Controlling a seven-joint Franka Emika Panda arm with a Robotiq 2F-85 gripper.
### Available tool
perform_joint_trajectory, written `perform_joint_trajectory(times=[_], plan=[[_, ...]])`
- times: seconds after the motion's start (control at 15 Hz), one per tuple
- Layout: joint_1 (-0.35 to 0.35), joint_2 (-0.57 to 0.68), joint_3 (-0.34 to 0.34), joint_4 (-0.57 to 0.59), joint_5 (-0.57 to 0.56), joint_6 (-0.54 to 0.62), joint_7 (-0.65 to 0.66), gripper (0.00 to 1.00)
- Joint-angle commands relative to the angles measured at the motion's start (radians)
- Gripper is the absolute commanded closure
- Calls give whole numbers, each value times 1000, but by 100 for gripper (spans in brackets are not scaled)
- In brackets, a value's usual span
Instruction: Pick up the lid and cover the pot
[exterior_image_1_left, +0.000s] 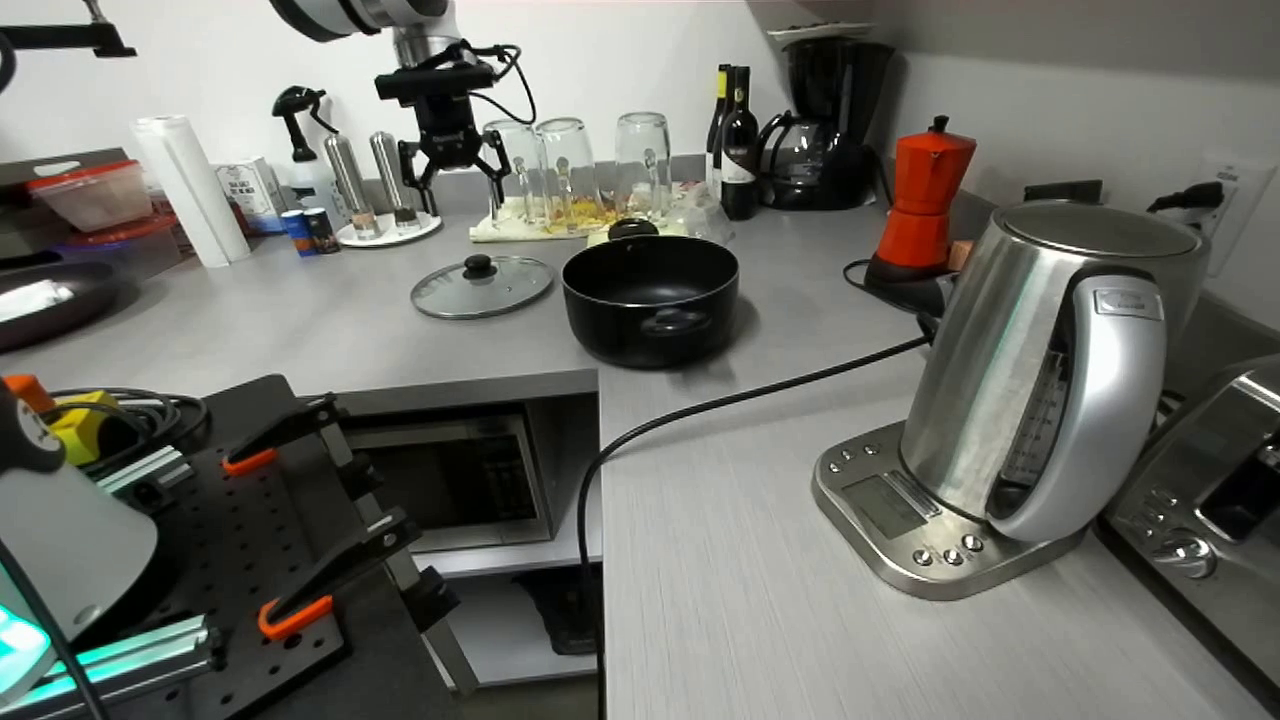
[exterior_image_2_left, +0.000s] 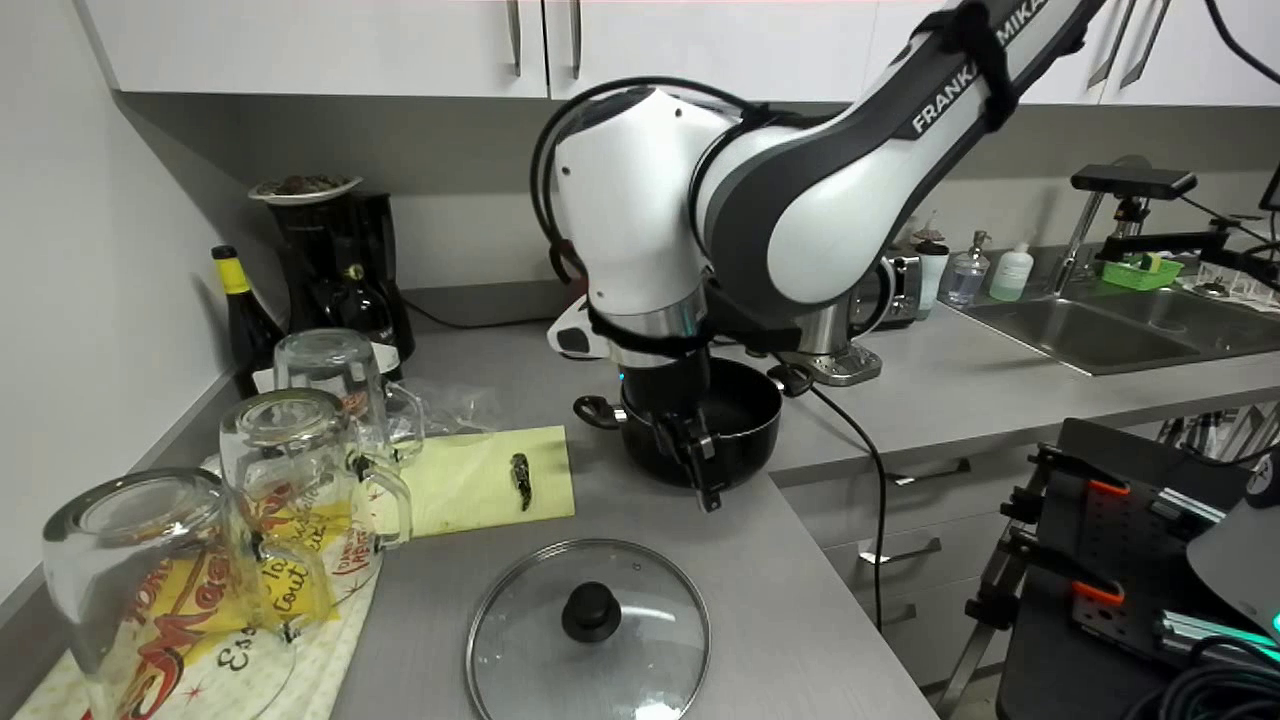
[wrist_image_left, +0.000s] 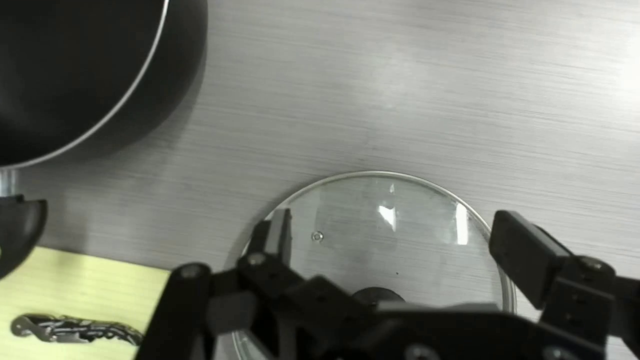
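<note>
The clear-glass lid (exterior_image_1_left: 500, 290) with its dark knob lies flat on the grey counter beside the black pot (exterior_image_1_left: 640, 325). In an exterior view the lid (exterior_image_2_left: 640, 650) is nearest the camera and the pot (exterior_image_2_left: 755, 440) stands farther back, uncovered. My gripper (exterior_image_1_left: 462, 190) is open and empty, in the air above the counter. In the wrist view the open fingers (wrist_image_left: 392, 235) span the lid (wrist_image_left: 360, 260), and my gripper's body hides part of its knob. The pot (wrist_image_left: 187, 65) shows at the upper left of the wrist view.
Glass mugs (exterior_image_2_left: 290, 450) stand on a cloth beside a yellow sheet (exterior_image_2_left: 470, 490) with a corkscrew (exterior_image_2_left: 521, 480). Wine bottles (exterior_image_1_left: 738, 150) and a coffee maker (exterior_image_1_left: 835, 120) stand behind. A steel kettle (exterior_image_1_left: 960, 380) stands on the counter; a black cable (exterior_image_1_left: 760, 382) passes by the pot.
</note>
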Motion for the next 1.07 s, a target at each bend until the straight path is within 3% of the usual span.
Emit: perform_joint_trajectory(times=[0.0,0.33,1.0], plan=[[54,141,-17,147,-57,-36,-104,0],[87,248,-15,241,-99,-24,-228,0],[89,364,21,373,-64,20,-440,0]])
